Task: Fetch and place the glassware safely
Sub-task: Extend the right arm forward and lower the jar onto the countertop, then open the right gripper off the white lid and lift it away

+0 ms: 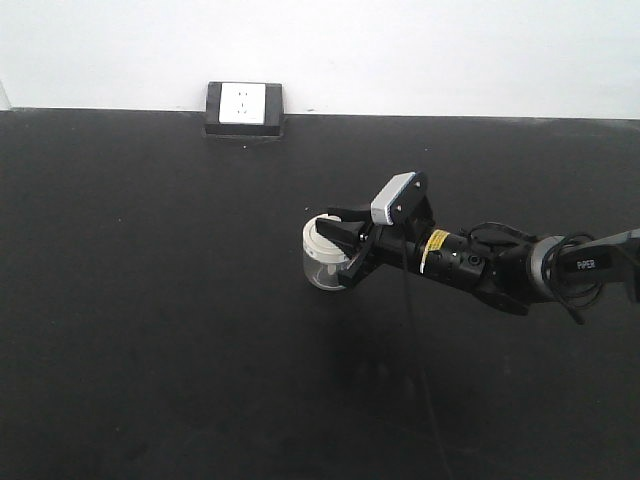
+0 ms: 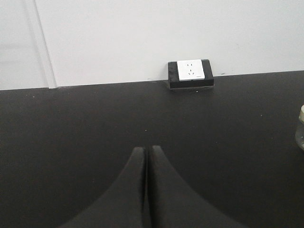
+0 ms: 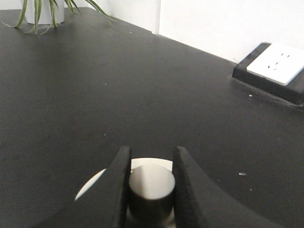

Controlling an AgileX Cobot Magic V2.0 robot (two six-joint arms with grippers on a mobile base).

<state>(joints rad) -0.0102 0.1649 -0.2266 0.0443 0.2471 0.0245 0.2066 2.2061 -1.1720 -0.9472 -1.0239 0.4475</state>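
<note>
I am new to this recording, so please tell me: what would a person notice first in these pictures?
First, the right gripper near the middle of the black table, its fingers closed on the knob of the glass jar with its off-white lid. Next, the white socket box at the table's far edge by the wall. The left gripper is shut and empty.

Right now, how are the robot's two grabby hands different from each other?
The right gripper has its fingers apart with the glass jar's lid knob between them; the left gripper has its fingers pressed together on nothing. The right gripper is reached out to the jar in the middle of the black table; the left gripper just points toward the wall socket, with the jar far off to its side. Both have dark, tapered fingers.
</note>
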